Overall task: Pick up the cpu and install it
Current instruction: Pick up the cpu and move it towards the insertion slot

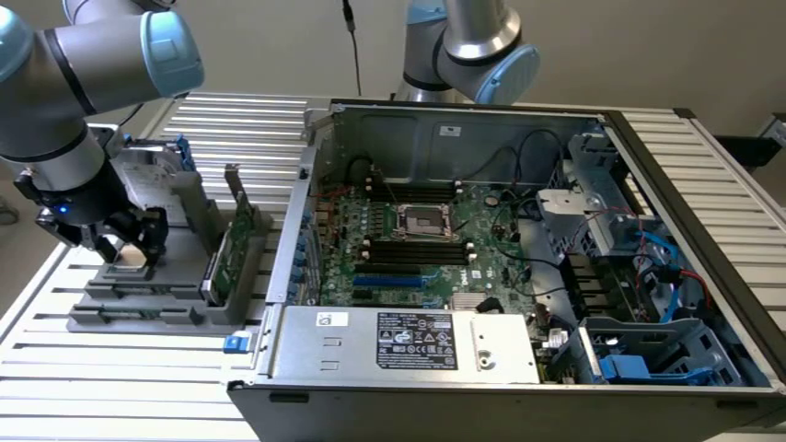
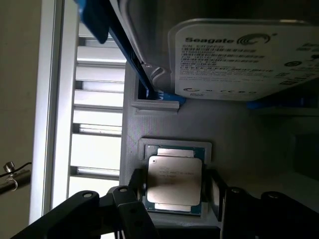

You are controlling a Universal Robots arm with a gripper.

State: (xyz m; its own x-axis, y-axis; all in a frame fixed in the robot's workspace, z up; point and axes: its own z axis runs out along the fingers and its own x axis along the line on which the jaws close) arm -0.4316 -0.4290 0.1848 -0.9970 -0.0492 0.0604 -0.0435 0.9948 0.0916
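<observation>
The cpu (image 2: 174, 174), a small square chip with a silvery top and blue-green rim, lies flat in a recess of the grey holder (image 2: 164, 124). My gripper (image 2: 174, 191) is open, with one dark finger (image 2: 130, 201) on each side of the chip, and I see no contact with it. In the exterior view the gripper (image 1: 123, 244) hangs low over the grey holder (image 1: 147, 299) at that view's left. The black-and-metal socket frame (image 1: 425, 219) sits on the motherboard inside the open computer case (image 1: 406, 345).
A silver hard drive (image 2: 239, 55) with a white label stands in the holder just beyond the chip. A green card (image 1: 239, 244) stands upright in the holder's slot toward the case. A second arm (image 1: 473, 46) rises behind the case. The slatted table (image 1: 110, 387) lies underneath.
</observation>
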